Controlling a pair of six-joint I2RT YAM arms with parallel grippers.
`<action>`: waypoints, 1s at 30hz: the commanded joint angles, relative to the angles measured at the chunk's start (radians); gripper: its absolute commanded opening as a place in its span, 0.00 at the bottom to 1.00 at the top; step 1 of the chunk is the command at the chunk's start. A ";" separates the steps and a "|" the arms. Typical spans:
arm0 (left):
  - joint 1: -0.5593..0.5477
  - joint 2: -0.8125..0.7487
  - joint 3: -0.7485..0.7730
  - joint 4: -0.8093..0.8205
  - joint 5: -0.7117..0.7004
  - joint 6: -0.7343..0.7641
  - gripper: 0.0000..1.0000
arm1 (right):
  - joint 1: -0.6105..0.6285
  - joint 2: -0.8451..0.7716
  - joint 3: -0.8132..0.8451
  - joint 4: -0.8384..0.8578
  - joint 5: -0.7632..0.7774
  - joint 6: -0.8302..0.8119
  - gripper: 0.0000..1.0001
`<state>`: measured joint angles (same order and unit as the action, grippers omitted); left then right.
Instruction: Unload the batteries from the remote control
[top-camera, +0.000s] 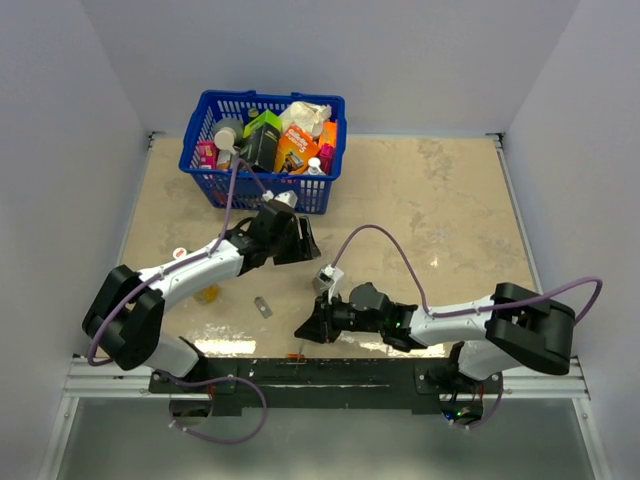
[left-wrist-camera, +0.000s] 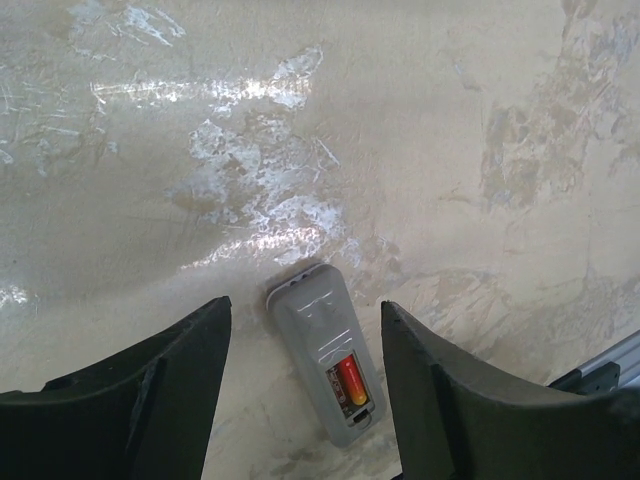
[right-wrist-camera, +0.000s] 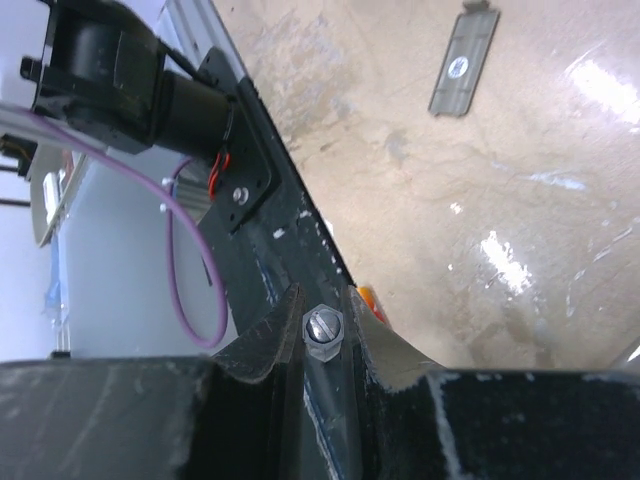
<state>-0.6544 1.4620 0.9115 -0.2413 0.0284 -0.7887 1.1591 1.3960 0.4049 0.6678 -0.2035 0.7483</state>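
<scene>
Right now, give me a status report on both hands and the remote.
Left hand open, short of remote control, not touching. One battery in recess. Right hand low at table's near edge, probably holding something; state unclear. Cover piece lies loose.

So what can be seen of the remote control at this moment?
The remote control is a small grey plastic bar lying flat, back side up, on the beige table, slightly angled. Its battery recess is uncovered at the near end, with one red-orange battery inside. It lies beyond the fingertips of the open left hand, which do not touch it. In the top view the arm hides it.
</scene>
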 joint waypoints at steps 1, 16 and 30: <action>0.006 -0.035 0.017 -0.007 -0.008 0.023 0.66 | 0.002 -0.002 0.020 0.075 0.095 -0.013 0.00; 0.007 -0.077 -0.077 0.042 0.005 0.031 0.65 | 0.002 -0.107 0.054 -0.103 0.239 -0.101 0.00; 0.006 -0.046 -0.108 0.102 0.074 0.091 0.63 | -0.005 -0.265 0.092 -0.296 0.430 -0.148 0.00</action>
<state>-0.6544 1.4113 0.8185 -0.2153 0.0467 -0.7387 1.1603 1.2026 0.4545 0.4603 0.0643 0.6540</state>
